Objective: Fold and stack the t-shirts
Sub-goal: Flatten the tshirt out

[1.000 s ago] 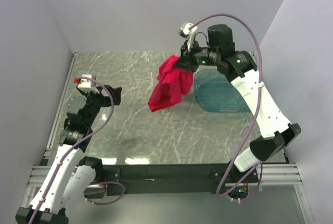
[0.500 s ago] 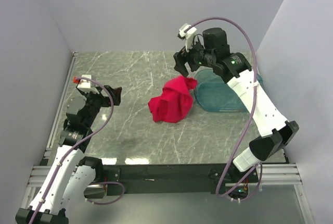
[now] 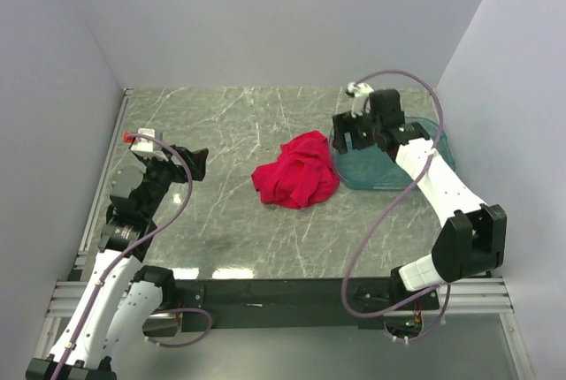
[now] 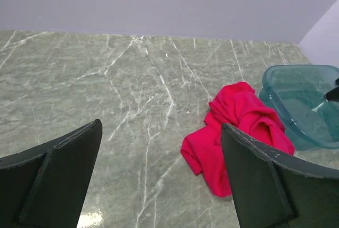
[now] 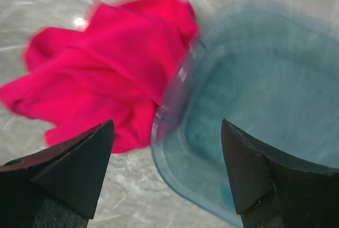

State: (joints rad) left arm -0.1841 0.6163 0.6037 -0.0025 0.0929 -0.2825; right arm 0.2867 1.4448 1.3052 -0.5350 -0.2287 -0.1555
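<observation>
A crumpled red t-shirt (image 3: 296,179) lies in a heap on the marble table, its right edge against the teal bin (image 3: 416,163). The same t-shirt (image 4: 241,132) shows at right centre in the left wrist view, and as a blurred red t-shirt (image 5: 100,69) in the right wrist view. My right gripper (image 3: 352,137) hangs open over the bin's left rim, nothing between its fingers. My left gripper (image 3: 196,161) stands open at the table's left side, well away from the shirt.
The translucent teal bin (image 5: 254,111) stands at the right of the table, near the right wall. Grey walls close in the back and both sides. Bare marble (image 3: 221,124) stretches between the left gripper and the shirt.
My right gripper opened and let the red t-shirt go; the shirt fell from hanging in the air into a heap on the table. The right arm then swung down and right over the bin. The left arm stayed still.
</observation>
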